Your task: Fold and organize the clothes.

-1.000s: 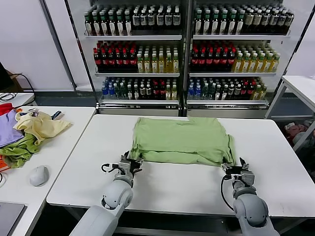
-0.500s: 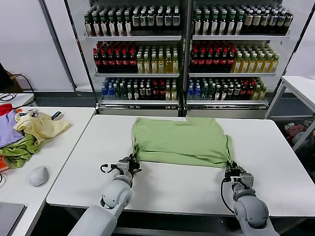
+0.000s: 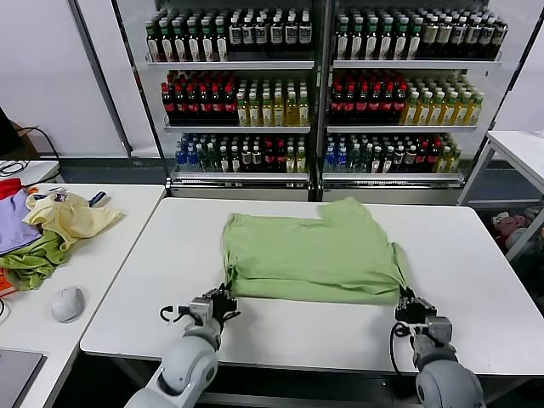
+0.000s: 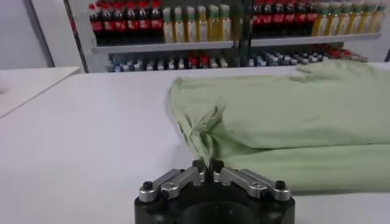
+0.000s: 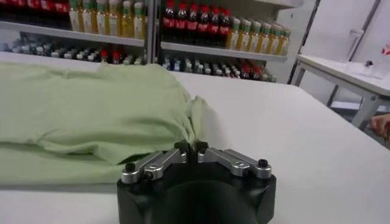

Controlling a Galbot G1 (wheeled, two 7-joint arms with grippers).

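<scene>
The light green polo shirt (image 3: 310, 249) lies folded flat on the white table (image 3: 280, 327), its collar and patch hidden. My left gripper (image 3: 224, 296) is shut on the shirt's near left corner; in the left wrist view (image 4: 207, 163) a bunched strip of cloth (image 4: 204, 131) runs into the closed jaws. My right gripper (image 3: 406, 300) is shut on the near right corner; in the right wrist view (image 5: 191, 146) the shirt (image 5: 91, 115) edge is pinched between the jaws. Both grippers sit low near the table's front edge.
A side table (image 3: 106, 255) on the left holds a pale yellow garment (image 3: 68, 217), purple and darker green garments (image 3: 21, 246) and a grey mouse (image 3: 66, 303). Shelves of bottles (image 3: 314, 93) stand behind the table. Another white table (image 3: 520, 149) is at the far right.
Both grippers have pulled back toward the table's front edge, dragging the shirt's near edge with them. The shirt has slid nearer and stretched flatter.
</scene>
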